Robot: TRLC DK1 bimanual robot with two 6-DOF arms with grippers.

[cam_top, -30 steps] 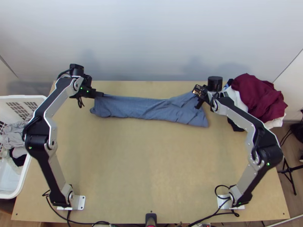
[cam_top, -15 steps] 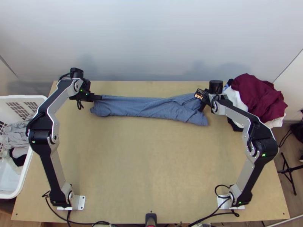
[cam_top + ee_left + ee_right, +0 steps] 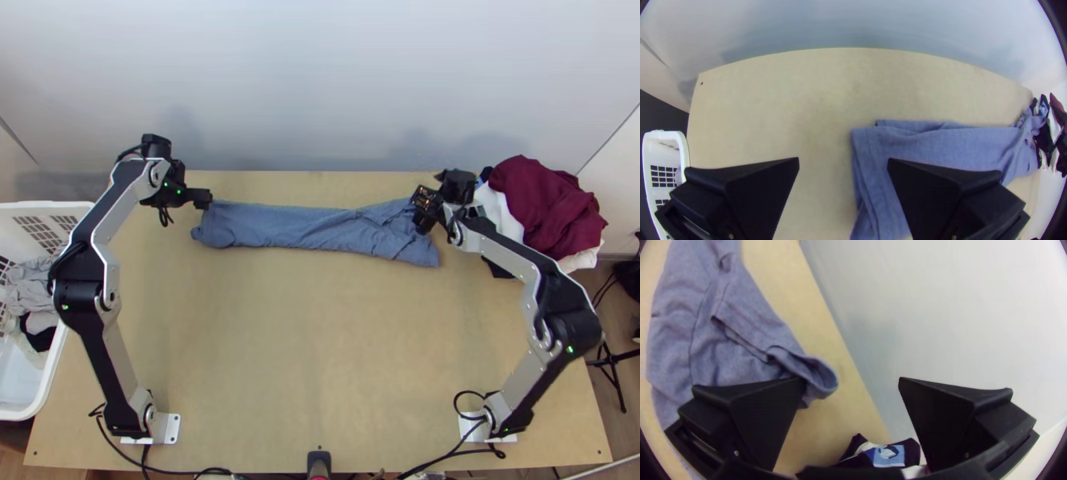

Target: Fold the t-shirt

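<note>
Along the table's (image 3: pixel 312 352) far side: one blue t-shirt (image 3: pixel 304 229), narrow strip, long axis crosswise between my arms. Left gripper (image 3: pixel 843 161): spread, beside the near-hand end, cloth lying rightward. Right gripper (image 3: pixel 852 381): spread, at the opposite end, cloth leftward.

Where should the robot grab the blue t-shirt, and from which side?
I'd pinch the blue t-shirt by the far corner of its left end, with the left gripper coming down from the left. The shirt lies in a long strip, and that corner sticks out squarely, near the open fingers.
</note>
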